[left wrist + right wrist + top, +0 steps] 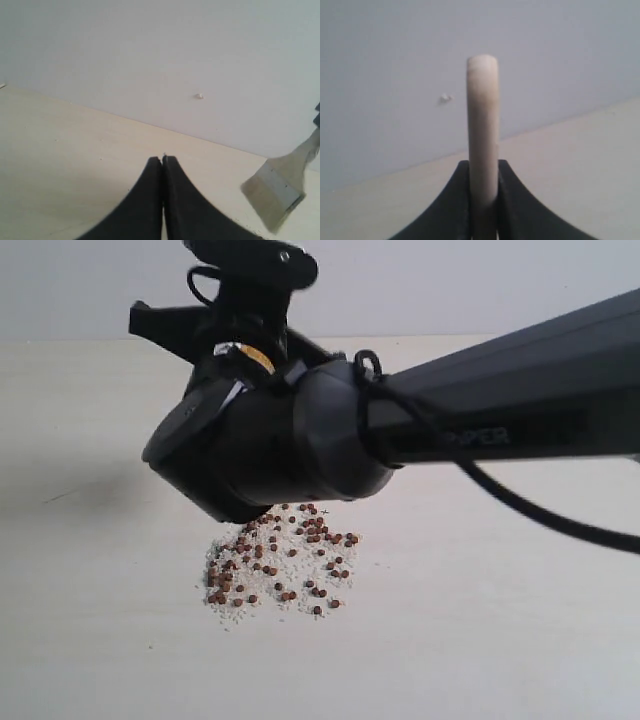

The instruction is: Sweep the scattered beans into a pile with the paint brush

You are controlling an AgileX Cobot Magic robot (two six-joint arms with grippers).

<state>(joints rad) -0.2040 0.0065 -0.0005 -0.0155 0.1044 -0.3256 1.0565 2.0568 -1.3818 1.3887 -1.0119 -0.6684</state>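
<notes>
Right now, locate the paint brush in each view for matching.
Exterior view: not seen behind the right arm.
Left wrist view: paint brush bristles and ferrule beside the shut left end effector.
Right wrist view: its handle clamped in the right end effector.
Shared: wall speck, both wrist views.

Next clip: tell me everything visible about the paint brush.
The paint brush is flat and wide: pale wooden handle with a rounded end, silver metal ferrule, whitish bristles. It hangs tilted, bristles down toward the table, its handle clamped in the jaws of the right gripper. Whether the bristles touch the table cannot be told.
</notes>
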